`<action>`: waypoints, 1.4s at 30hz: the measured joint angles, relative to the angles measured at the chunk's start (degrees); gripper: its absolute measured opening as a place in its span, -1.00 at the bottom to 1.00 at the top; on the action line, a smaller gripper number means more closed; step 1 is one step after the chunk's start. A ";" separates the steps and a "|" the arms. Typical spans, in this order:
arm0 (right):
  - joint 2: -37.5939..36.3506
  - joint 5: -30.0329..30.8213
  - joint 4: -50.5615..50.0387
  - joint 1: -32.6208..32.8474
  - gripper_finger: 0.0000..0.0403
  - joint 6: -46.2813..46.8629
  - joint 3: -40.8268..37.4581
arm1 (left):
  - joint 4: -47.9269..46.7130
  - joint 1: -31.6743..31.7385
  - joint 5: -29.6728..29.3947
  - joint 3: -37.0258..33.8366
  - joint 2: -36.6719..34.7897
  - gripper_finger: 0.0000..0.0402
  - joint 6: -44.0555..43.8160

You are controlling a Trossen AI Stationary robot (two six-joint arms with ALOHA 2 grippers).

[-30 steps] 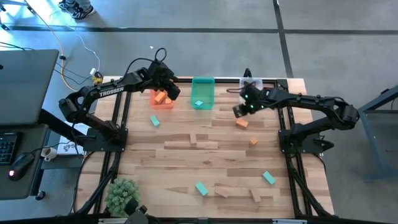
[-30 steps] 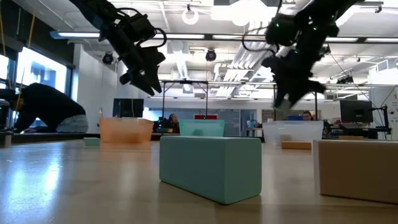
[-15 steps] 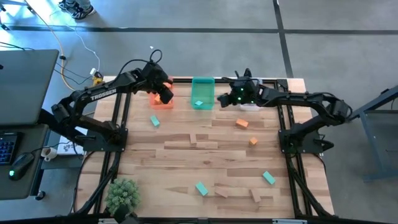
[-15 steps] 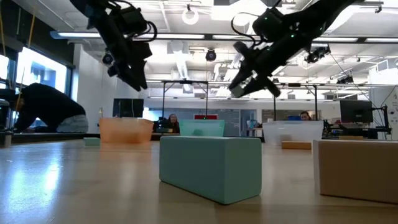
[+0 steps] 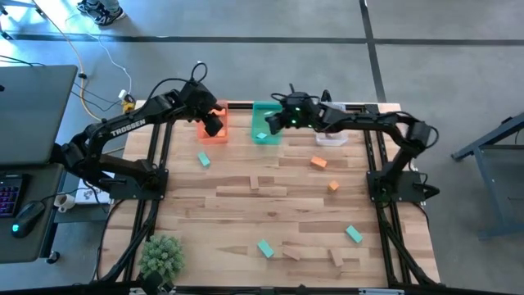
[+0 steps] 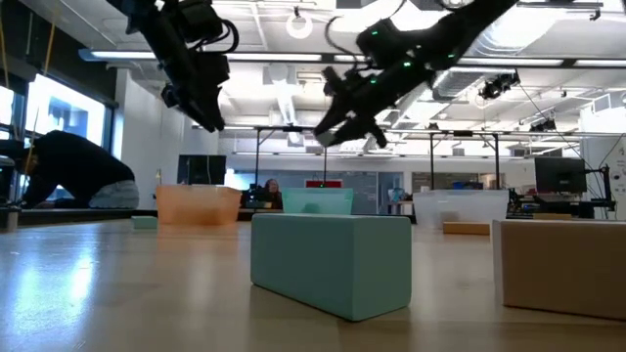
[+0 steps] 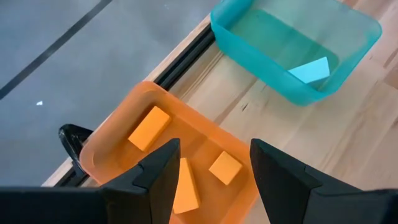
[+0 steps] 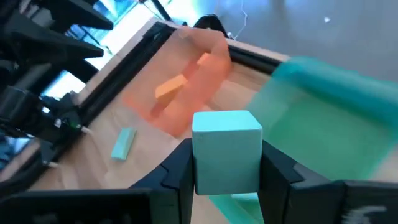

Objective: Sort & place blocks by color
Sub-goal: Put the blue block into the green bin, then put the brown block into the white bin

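Right gripper [image 5: 274, 124] swung from clear bin [image 5: 332, 136] toward 9 o'clock, now over green bin [image 5: 266, 123]; jaws clamp teal block [image 8: 226, 151], smooth, matte, rectangular. Left gripper [image 5: 214, 124] pulled back over orange bin [image 5: 213, 131], jaws apart, empty. Three orange blocks [image 7: 149, 127] lie inside.

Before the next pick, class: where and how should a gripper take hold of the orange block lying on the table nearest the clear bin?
Probably from straight above. The orange block lies flat on the table, apart from the clear bin and other blocks, so both sides are free. It sits slightly skewed; turn the fingers to close across its narrower width, at its middle.
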 joint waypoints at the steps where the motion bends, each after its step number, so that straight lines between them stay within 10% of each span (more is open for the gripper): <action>1: 1.50 0.00 -1.34 0.02 -0.49 -0.36 1.65 | -0.09 0.00 0.02 0.00 0.00 -0.10 0.00; 20: 10.49 7.79 -20.21 1.07 -0.49 -9.27 10.30 | -0.08 -0.33 1.03 0.00 0.04 -0.10 -0.47; 28: 10.51 8.66 -21.40 1.07 -0.49 -9.36 10.30 | 0.35 -3.09 10.15 0.00 0.04 -0.10 -3.04; 42: 10.22 8.66 -21.86 1.11 -0.03 -5.59 10.30 | 0.55 -11.90 10.74 0.00 0.07 -0.10 -0.80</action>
